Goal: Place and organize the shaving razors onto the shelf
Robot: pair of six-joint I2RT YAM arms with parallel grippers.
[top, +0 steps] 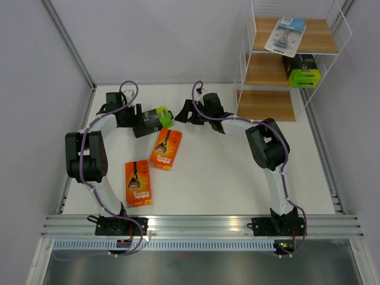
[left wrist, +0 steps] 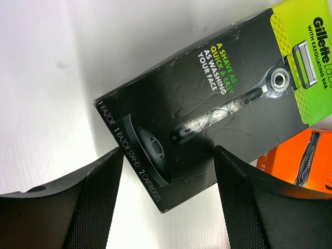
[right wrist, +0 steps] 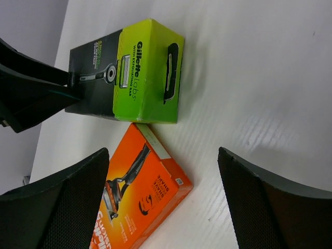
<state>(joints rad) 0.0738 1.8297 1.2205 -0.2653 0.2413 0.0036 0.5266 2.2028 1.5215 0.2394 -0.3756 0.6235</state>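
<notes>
A black razor box with a lime-green end [top: 160, 117] lies on the table at the back left. My left gripper [top: 138, 121] is open, its jaws on either side of the box's black end corner [left wrist: 171, 171], not closed on it. My right gripper [top: 180, 113] is open and empty just right of the box's green end [right wrist: 148, 70]. One orange pack [top: 165, 148] lies in front of the box and shows under the right gripper [right wrist: 140, 202]. A second orange pack [top: 138, 182] lies nearer. The shelf [top: 266, 105] holds the clear blister [top: 285, 32] on top and a black box [top: 301, 70] in the middle.
The shelf stands at the back right corner against the walls; its lowest wooden board is bare. Grey walls close the table at left, back and right. An aluminium rail [top: 202, 224] runs along the near edge by the arm bases.
</notes>
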